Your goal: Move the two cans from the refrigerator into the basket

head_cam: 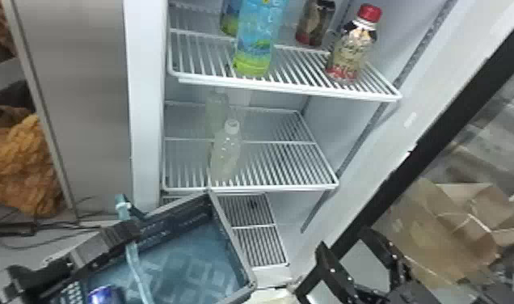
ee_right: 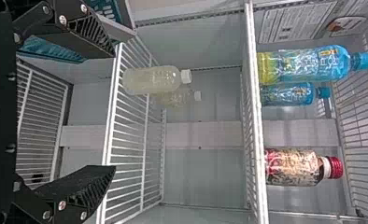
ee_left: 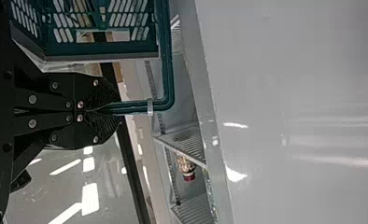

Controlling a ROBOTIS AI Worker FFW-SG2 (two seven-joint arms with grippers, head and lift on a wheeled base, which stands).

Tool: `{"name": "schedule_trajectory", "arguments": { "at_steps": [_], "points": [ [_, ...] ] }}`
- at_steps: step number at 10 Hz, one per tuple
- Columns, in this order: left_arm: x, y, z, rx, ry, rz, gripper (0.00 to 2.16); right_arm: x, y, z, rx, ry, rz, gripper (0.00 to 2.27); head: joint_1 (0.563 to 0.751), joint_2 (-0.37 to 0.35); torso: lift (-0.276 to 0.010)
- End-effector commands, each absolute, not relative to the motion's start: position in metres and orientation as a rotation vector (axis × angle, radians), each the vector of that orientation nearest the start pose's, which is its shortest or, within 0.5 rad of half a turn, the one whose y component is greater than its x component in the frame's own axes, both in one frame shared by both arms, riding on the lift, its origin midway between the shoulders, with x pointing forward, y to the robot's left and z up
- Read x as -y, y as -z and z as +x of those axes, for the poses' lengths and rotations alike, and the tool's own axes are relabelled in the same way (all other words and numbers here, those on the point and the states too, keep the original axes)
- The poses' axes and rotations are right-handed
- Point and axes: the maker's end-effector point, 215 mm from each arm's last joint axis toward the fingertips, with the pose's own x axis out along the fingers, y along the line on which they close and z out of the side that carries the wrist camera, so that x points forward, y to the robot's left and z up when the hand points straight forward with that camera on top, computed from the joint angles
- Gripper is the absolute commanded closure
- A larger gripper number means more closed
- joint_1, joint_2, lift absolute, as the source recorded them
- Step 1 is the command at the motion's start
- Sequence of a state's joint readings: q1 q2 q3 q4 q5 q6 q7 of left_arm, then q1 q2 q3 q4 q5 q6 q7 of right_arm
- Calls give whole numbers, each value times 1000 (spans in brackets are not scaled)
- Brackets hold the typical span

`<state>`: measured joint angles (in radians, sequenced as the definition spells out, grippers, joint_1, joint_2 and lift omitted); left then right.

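Clasping handle (head_cam: 135, 269), left gripper (head_cam: 132, 231), right gripper (head_cam: 342, 237) with jaws apart, can (head_cam: 101, 295) in basket (head_cam: 230, 233)

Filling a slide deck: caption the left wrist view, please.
Left gripper clasping the basket handle, a red-capped bottle on a shelf beyond.
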<state>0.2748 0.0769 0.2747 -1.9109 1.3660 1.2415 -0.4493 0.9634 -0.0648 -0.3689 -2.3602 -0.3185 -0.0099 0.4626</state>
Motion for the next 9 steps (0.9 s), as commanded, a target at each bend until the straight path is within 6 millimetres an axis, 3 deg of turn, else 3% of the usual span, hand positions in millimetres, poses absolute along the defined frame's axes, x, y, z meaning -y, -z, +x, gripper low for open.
{"name": "schedule_trajectory", "arguments": {
  "at_steps": [1,9],
  "points": [
    [-74,309,359,-607,969,-1299,1210,291,308,308,-118,-254,19,208,695,-350,-219],
    [-76,312,355,-620,964,-1290,1211,292,315,308,-126,-259,32,217,695,-350,-219]
  ]
}}
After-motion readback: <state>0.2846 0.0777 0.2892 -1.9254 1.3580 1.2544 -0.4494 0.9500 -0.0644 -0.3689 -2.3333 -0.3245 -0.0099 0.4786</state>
